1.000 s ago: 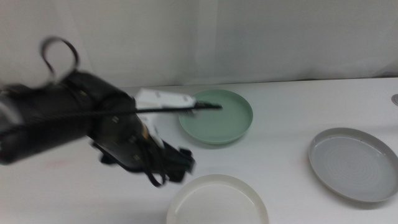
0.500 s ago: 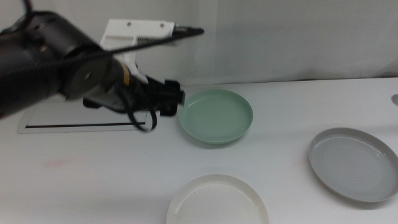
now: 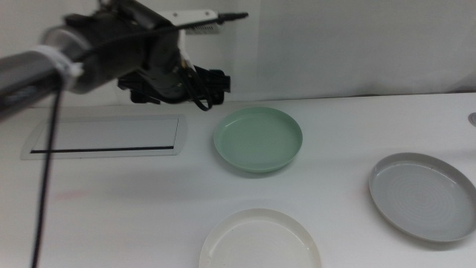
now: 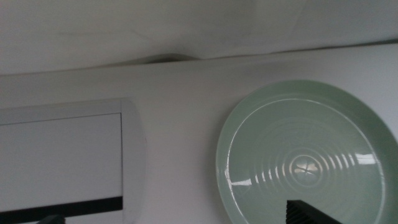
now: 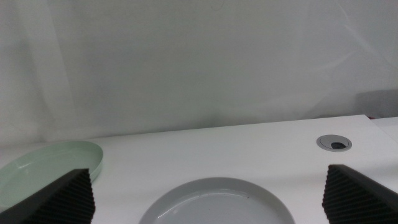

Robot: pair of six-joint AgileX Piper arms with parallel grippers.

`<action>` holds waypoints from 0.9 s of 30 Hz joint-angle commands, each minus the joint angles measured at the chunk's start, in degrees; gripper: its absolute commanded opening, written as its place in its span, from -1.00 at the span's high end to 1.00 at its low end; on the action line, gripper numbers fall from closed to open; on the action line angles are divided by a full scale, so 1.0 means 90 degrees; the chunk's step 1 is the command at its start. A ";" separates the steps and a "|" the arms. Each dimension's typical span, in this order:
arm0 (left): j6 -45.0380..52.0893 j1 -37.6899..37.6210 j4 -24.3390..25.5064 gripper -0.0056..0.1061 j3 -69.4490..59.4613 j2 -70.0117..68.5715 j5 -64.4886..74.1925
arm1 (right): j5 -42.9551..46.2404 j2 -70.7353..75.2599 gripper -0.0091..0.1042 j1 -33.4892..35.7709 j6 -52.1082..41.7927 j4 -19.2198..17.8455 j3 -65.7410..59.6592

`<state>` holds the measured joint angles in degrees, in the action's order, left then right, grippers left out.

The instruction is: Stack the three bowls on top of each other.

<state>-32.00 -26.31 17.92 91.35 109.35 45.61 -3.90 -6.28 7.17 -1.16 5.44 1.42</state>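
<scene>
Three bowls lie apart on the white table [image 3: 134,216], none stacked on another. In the middle view the mint-green bowl [image 3: 258,140] sits toward the back centre, the cream-white bowl [image 3: 259,240] lies at the near edge and is partly cut off by the frame, and the grey bowl [image 3: 423,195] with its concentric rings rests well to the right. A flat white panel [image 3: 104,137] with a dark slot lies to the left of the mint-green bowl. The left gripper [image 3: 212,80] hangs in the air above the back of the table, between the panel and the mint-green bowl, holding nothing; its wrist view looks down on that bowl and the panel, with the two jaw tips set wide apart at the frame's edge, so the jaws stand open. The right gripper [image 5: 211,198] waits in the air over the right side of the table, its ridged jaws wide apart with the grey bowl's rim lying between them in its wrist view, and a round grommet [image 5: 334,142] set in the tabletop beyond.
</scene>
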 commanded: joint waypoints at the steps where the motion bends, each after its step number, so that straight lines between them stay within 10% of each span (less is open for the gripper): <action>1: -0.0015 0.0008 -0.0099 -0.74 0.0249 0.0368 0.0071 | 0.0035 -0.0003 -0.98 -0.0038 -0.0024 -0.0031 -0.0020; 27: -0.0061 -0.0003 -0.0587 -0.55 0.0559 0.2159 -0.0748 | 0.0022 -0.0003 -0.98 -0.0038 -0.0024 -0.0031 -0.0020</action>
<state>-32.01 -26.31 13.04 96.04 128.28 39.38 -3.90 -6.28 7.17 -1.16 5.44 1.42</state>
